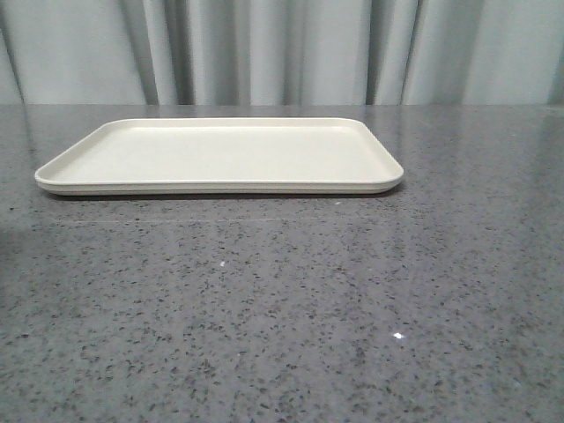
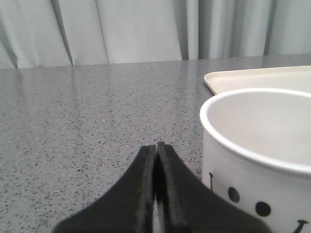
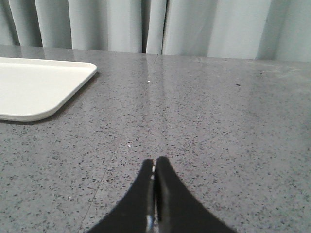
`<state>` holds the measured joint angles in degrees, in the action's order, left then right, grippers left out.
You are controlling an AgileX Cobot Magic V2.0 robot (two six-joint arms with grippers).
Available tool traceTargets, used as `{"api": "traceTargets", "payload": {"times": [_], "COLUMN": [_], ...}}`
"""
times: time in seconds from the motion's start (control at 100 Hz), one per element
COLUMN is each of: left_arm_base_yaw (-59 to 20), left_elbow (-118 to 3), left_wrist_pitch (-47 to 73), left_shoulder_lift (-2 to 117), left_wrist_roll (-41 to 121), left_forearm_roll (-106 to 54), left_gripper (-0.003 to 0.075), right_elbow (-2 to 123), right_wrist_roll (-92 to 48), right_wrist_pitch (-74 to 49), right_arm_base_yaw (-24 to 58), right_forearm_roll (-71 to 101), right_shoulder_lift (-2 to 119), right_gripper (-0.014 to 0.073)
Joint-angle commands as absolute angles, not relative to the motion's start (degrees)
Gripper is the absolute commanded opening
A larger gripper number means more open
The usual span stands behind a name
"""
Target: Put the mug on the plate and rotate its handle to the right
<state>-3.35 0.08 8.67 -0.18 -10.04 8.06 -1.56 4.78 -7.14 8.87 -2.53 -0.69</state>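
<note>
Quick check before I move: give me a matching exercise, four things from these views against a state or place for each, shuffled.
Things:
1. mug
2. plate
3. left pincer
4. countertop

States or places:
A. flat, cream-white, nothing on it
B. grey and speckled
C. shut, holding nothing
D. white with black face marks, standing beside the left pincer, off the plate

Pairs: 1-D, 2-A, 3-C, 4-B

Mug cropped, handle unseen
</note>
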Motion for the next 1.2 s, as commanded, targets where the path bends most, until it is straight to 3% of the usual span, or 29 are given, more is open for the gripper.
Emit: {"api": "traceTargets", "payload": {"times": [0.0,0.93,1.19], "left_arm_base_yaw": [-3.3,-3.3,-3.3], "left_elbow": [0.6,0.6,-4.2], "left_wrist_pitch": [3.9,3.9,4.6], "left_shoulder_lift": [-2.0,-2.0,-1.7], "left_wrist_roll": [-10.3,-10.3,-10.4], "left_forearm_roll": [8.0,8.0,5.6], "left_gripper": [-0.0020,-0.0020,-0.0020], "right_elbow": [-1.6,-1.6,2.6], "right_wrist_roll": [4.6,4.6,4.7], "right_wrist_pitch": [-2.4,-0.4,-1.4], "right_arm_base_yaw": [8.5,8.5,8.5], "right_forearm_roll": [-2.5,-2.5,0.9], "right_shoulder_lift": [-0.8,-0.8,-0.6], "right_gripper": [-0.0067,-0.0067,-0.0067]}}
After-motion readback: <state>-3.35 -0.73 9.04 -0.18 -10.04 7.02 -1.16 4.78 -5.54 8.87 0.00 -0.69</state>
